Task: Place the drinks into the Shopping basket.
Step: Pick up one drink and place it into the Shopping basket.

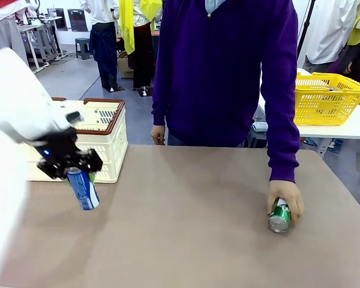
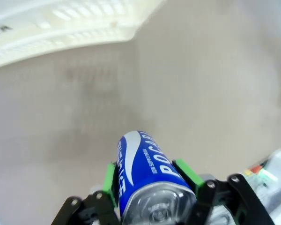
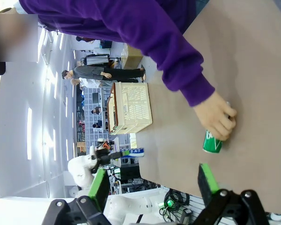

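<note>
**Blue can held beside the basket; green can yet to be fetched**

The blue can [image 1: 84, 191] is clamped between the green pads [image 2: 109, 181] of the left gripper [image 1: 72, 170]. It is held by its silver-topped end and tilted, with its far end pointing down toward the table [image 1: 192, 240]. It is seen just in front of the basket [image 1: 113, 153], outside it and below the brown rim. It is clear of the tabletop.

The carrying of the first drink is judged to be the step in hand, and nothing has yet been placed. For the next move, the can must be raised above the rim and brought over the basket's opening before the fingers are parted. The near wall is to be cleared, or the can may be knocked askew.

The green can [image 1: 280, 217] lies on its side well apart, at the table's right, under the person's hand [image 1: 284, 195]. The right gripper [image 3: 152, 182] is held wide and empty, aimed toward that can.
</note>
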You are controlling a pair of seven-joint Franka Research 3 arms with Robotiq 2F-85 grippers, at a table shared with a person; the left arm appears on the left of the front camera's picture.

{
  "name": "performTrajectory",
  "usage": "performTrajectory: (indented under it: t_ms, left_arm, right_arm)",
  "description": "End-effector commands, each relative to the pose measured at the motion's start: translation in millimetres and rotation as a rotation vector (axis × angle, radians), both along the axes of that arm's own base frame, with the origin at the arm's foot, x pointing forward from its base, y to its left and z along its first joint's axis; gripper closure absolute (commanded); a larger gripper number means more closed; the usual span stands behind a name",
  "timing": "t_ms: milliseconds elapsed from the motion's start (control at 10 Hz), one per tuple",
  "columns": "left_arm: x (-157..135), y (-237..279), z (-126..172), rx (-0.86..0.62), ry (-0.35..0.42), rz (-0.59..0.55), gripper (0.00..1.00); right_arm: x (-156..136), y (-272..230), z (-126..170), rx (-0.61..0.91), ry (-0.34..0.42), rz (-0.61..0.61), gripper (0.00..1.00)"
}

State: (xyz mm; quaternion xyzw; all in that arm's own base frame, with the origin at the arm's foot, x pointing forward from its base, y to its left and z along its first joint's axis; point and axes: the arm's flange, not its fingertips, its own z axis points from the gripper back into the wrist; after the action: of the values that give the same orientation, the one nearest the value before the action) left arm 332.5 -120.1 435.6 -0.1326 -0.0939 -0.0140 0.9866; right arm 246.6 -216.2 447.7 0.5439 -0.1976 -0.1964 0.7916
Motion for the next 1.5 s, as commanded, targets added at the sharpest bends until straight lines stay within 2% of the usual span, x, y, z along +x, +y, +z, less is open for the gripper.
performTrajectory:
  t_ms: [0,100,300,400,800,900,1100,1300,1400]
  left_arm:
    - [-28.9,18.3,91.8,-0.101,-0.032,-0.031,1.0]
    - [-31.8,27.8,117.9,-0.179,-0.029,-0.084,1.0]
    - [-49.4,41.5,137.7,-0.261,-0.05,-0.105,1.0]
    - [-22.4,42.5,101.9,-0.136,-0.023,-0.053,1.0]
    - [-25.5,43.2,105.3,-0.154,-0.025,-0.082,1.0]
    - [-13.4,41.3,114.5,-0.096,-0.025,-0.074,1.0]
    - [55.3,45.5,157.6,-0.06,-0.019,-0.016,1.0]
    - [132.1,47.4,192.8,-0.031,-0.093,0.064,1.0]
    - [170.5,46.3,192.7,-0.008,-0.144,0.065,1.0]
  right_arm:
    - [0.5,-1.3,4.7,0.011,-0.009,-0.002,0.0]
    - [0.5,-1.3,4.7,0.011,-0.009,-0.002,0.0]
    - [0.5,-1.3,4.7,0.011,-0.009,-0.002,0.0]
    - [0.5,-1.3,4.7,0.011,-0.009,-0.002,0.0]
    - [0.5,-1.3,4.7,0.011,-0.009,-0.002,0.0]
    - [0.5,-1.3,4.7,0.011,-0.009,-0.002,0.0]
    - [0.5,-1.3,4.7,0.011,-0.009,-0.002,0.0]
    - [0.5,-1.3,4.7,0.011,-0.009,-0.002,0.0]
    - [0.5,-1.3,4.7,0.011,-0.009,-0.002,0.0]
